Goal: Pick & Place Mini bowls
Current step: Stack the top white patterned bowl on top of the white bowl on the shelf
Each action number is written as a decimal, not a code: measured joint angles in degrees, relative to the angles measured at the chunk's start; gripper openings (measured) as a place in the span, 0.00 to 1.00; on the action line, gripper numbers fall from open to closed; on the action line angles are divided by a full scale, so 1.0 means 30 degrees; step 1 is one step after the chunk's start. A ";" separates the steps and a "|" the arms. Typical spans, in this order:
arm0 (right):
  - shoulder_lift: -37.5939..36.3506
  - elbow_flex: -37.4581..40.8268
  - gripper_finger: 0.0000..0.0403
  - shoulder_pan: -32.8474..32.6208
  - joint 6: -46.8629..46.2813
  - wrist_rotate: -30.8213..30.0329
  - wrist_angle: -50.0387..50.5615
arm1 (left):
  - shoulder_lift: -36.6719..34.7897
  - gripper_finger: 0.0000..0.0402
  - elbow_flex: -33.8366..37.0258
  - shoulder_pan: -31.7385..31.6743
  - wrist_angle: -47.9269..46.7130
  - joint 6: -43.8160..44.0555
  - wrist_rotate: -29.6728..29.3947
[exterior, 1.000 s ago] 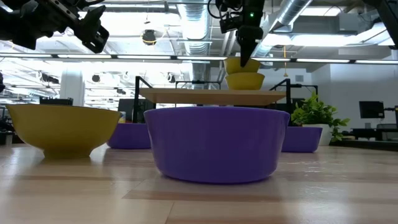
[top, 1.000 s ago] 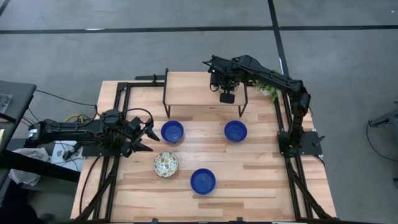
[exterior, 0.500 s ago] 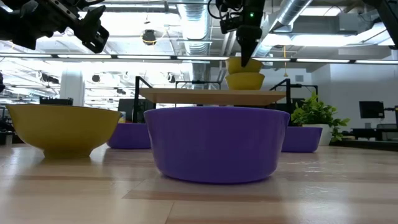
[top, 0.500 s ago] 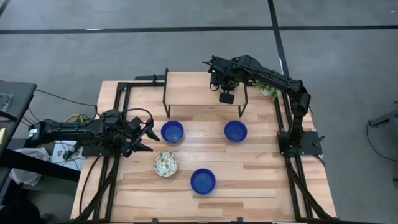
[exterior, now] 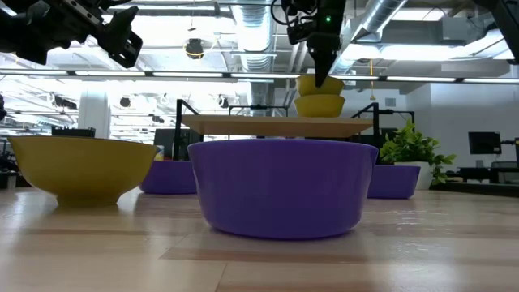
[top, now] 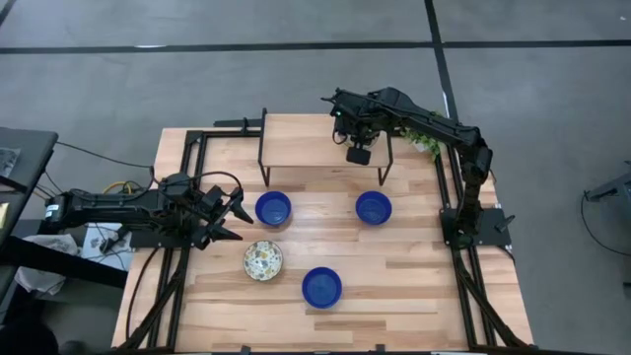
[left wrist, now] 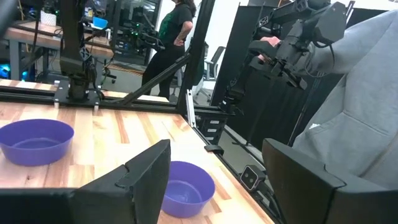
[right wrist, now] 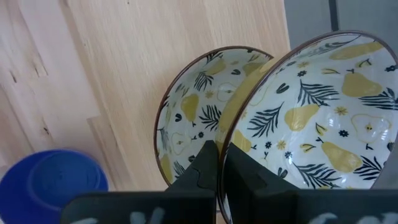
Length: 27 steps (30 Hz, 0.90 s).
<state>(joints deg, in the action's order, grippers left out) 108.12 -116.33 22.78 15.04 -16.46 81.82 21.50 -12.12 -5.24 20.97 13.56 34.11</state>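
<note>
From above, the right arm [top: 394, 110] hides both patterned bowls [right wrist: 323, 112] on the shelf [top: 306, 148]. The person [left wrist: 348, 106] beside the table is cut off at the edge.

Wooden riser [top: 315, 146], potted plant [top: 426, 138]

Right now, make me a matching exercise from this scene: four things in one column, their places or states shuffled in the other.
Things
1. left gripper
2. right gripper
3. lone patterned bowl
4. plant

Places or states
A. shut on the rim of the shelf bowl
B. at the far right corner of the table
C. open, by the table's left edge, beside a blue bowl
D. resting upright on the tabletop

Pairs: 1-C, 2-A, 3-D, 4-B
</note>
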 joint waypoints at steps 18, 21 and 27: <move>0.0000 0.0000 0.00 -0.0475 -0.0040 -0.0009 0.0423 | 0.0000 0.63 0.0000 0.0000 -0.0006 0.0000 0.0007; 0.0000 0.0000 0.00 -0.0604 -0.0033 -0.0002 0.0401 | 0.0000 0.63 0.0000 0.0001 -0.0007 0.0000 0.0007; -0.0007 0.0628 0.00 -0.0585 -0.0343 0.0003 0.0284 | 0.0000 0.63 0.0000 -0.0007 -0.0007 0.0000 0.0007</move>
<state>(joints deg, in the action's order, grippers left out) 108.09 -114.45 21.03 14.01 -16.45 82.67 21.50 -12.12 -5.26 20.95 13.56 34.13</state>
